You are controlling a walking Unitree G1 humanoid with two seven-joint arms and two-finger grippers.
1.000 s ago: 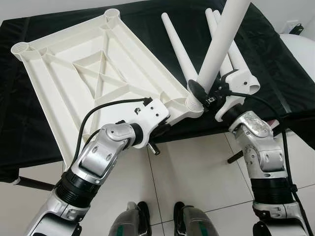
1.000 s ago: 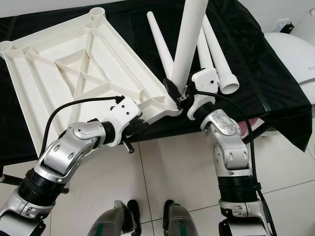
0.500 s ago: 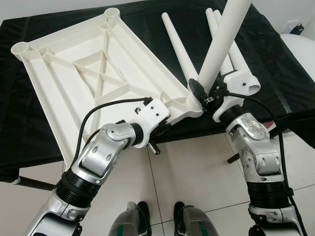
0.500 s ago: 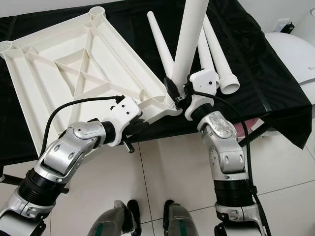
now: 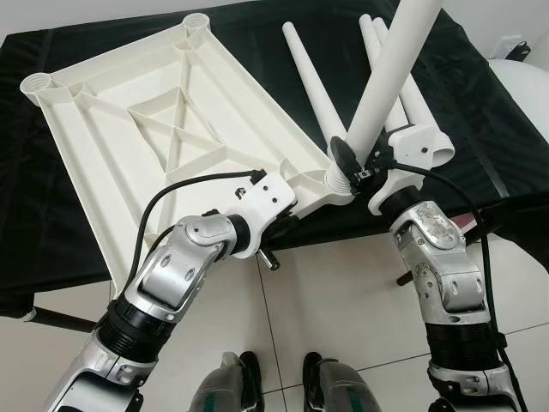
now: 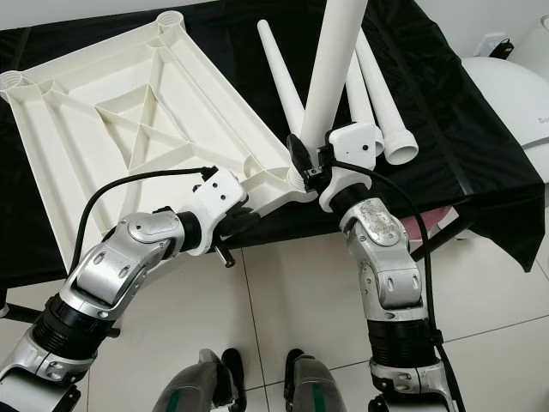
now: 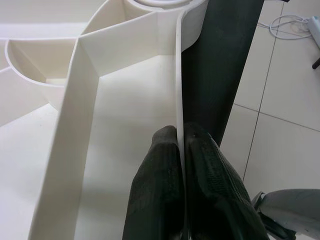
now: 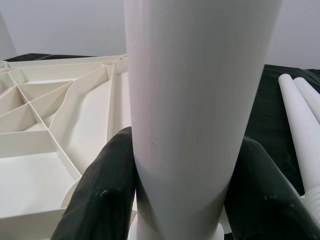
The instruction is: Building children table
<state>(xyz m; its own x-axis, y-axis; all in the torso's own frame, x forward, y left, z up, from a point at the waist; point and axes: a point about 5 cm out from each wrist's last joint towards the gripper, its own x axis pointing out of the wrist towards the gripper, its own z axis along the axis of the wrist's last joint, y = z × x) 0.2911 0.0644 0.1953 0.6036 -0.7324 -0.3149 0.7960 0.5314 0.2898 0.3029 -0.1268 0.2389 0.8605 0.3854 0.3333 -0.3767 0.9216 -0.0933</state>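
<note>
A white ribbed tabletop (image 5: 154,137) lies upside down on the black-covered table (image 5: 480,112). At its near right corner socket (image 5: 339,181) a white leg (image 5: 386,77) stands, leaning a little to the right. My right gripper (image 5: 352,163) is shut on the base of this leg, and its black fingers (image 8: 100,200) hug the tube on both sides. My left gripper (image 7: 181,165) is shut on the tabletop's thin front rim, just left of that corner. One loose leg (image 5: 310,73) lies beside the tabletop, and two more legs (image 5: 414,107) lie behind the held one.
The black cloth hangs over the table's front edge above a tiled floor (image 5: 343,300). A white rounded object (image 6: 515,94) sits at the far right. My feet (image 5: 283,386) stand close to the table. A white cable (image 7: 290,25) lies on the floor.
My right forearm and elbow have swung in to the left while the gripper stays on the leg at the socket. The left arm and tabletop have not moved.
</note>
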